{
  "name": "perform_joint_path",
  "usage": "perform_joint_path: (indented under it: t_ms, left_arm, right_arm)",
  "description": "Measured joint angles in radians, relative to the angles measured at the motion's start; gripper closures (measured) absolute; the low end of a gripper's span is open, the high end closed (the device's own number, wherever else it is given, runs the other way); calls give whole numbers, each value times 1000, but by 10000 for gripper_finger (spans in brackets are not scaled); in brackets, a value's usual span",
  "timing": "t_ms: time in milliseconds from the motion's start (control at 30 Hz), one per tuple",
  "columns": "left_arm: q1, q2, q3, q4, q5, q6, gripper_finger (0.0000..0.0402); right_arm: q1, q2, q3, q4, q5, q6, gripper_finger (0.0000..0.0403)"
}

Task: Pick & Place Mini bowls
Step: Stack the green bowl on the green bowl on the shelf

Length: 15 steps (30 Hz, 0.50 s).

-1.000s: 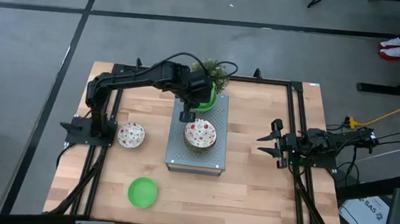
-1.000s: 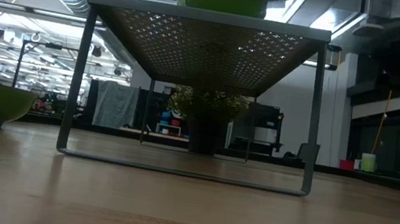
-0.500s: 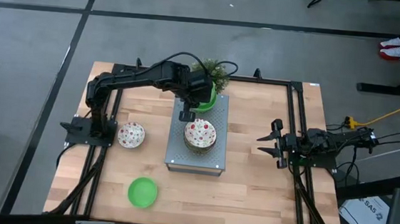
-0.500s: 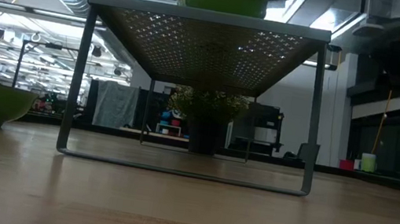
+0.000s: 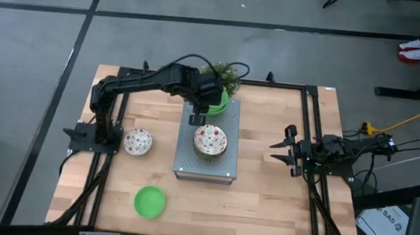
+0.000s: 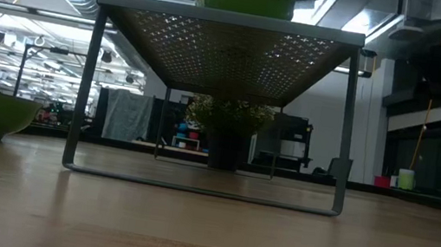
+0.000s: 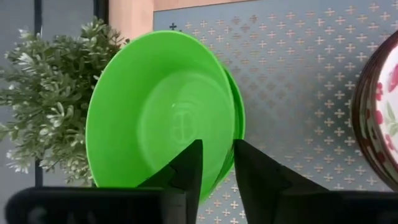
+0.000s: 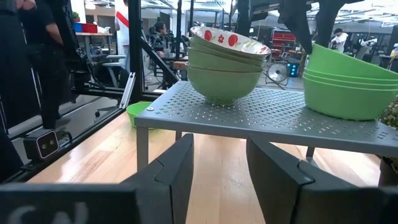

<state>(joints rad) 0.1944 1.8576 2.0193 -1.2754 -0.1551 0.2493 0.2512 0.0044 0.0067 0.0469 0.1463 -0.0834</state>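
Note:
Three plain green mini bowls [image 8: 350, 79] sit nested at the far end of a grey perforated rack [image 5: 225, 167]. Beside them on the rack stands a stack of bowls with a speckled one on top [image 5: 210, 141]. Another speckled bowl [image 5: 137, 141] and a green bowl [image 5: 149, 201] rest on the table. My left gripper [image 7: 217, 149] is over the green stack [image 5: 220, 101], opening at its top bowl. My right gripper [image 5: 273, 151] waits open near the table's right edge, touching nothing. My left gripper is letting go of the top green bowl's rim [image 7: 225, 163], on the side toward the speckled stack. One finger [image 7: 188, 167] is inside the bowl and the other [image 7: 252, 169] outside. The fingers come from above, pointing down [image 8: 306, 28]. The bowl sits nested in the stack on the rack.
A small bushy potted plant [image 5: 225, 77] stands just beyond the rack's far edge, close to the green stack. The rack stands on thin legs above the table [image 6: 82, 85]. Black frame rails run along the table's left and right sides [image 5: 316, 126].

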Motion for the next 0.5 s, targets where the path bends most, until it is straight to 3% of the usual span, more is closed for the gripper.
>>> perform_joint_path:
  t_ms: [300, 500]
  left_arm:
    - [-3, 0, 0, 0, 32, -27, 275]
    - [-3, 0, 0, -7, 148, -64, 267]
  right_arm:
    - [0, 0, 0, 0, 0, 0, 256]
    - [0, 0, 0, 0, 0, 0, 256]
